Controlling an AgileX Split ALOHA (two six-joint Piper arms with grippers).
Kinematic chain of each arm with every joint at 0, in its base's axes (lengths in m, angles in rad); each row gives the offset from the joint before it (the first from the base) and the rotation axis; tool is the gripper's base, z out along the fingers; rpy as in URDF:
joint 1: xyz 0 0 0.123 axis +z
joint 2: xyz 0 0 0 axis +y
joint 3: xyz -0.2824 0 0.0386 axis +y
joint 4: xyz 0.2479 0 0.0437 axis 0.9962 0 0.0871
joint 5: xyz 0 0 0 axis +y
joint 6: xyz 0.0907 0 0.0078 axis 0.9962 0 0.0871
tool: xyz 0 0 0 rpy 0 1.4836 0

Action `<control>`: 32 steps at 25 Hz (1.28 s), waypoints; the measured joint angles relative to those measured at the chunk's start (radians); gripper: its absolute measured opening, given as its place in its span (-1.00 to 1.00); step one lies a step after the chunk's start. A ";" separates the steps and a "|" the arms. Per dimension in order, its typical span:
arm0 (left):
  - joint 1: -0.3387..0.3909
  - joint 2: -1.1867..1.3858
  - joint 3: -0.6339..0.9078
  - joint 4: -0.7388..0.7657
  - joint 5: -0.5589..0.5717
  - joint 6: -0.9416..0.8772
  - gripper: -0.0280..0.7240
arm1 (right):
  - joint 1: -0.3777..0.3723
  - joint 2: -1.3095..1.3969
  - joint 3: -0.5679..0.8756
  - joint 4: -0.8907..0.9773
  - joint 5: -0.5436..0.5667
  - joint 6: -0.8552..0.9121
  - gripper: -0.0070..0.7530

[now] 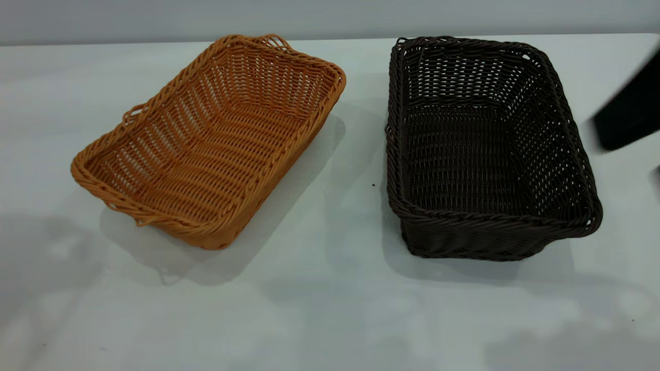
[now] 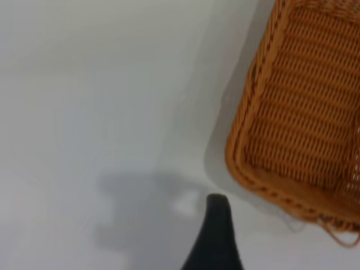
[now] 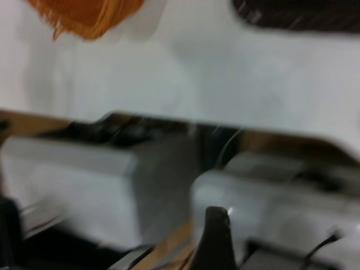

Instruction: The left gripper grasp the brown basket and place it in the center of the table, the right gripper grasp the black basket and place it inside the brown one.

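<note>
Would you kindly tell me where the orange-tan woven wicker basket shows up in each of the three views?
Exterior view: the orange-tan woven wicker basket sits left of centre on the white table, angled, empty, apart from the dark brown-black wicker basket.
Left wrist view: one end of it fills the right side.
Right wrist view: only a corner shows at the top left edge.
Shared landmark: the white table appears in all three.

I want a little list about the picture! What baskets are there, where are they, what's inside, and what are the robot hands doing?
brown basket: on the table, left side, turned at an angle, nothing inside
black basket: on the table, right side, nothing inside, apart from the brown one
left gripper: above bare table beside the brown basket, not touching
right gripper: off the table edge, holding nothing
nesting: not done yet
</note>
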 joint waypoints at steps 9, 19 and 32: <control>0.000 0.082 -0.011 -0.129 -0.086 0.107 0.60 | 0.203 0.452 -0.008 0.610 -0.271 0.031 0.47; 0.000 0.120 -0.013 -0.144 -0.111 0.127 0.60 | 0.218 0.702 -0.048 0.909 -0.455 0.085 0.47; -0.078 0.381 -0.112 -0.145 -0.111 0.163 0.60 | 0.218 0.710 -0.101 0.918 -0.665 0.254 0.47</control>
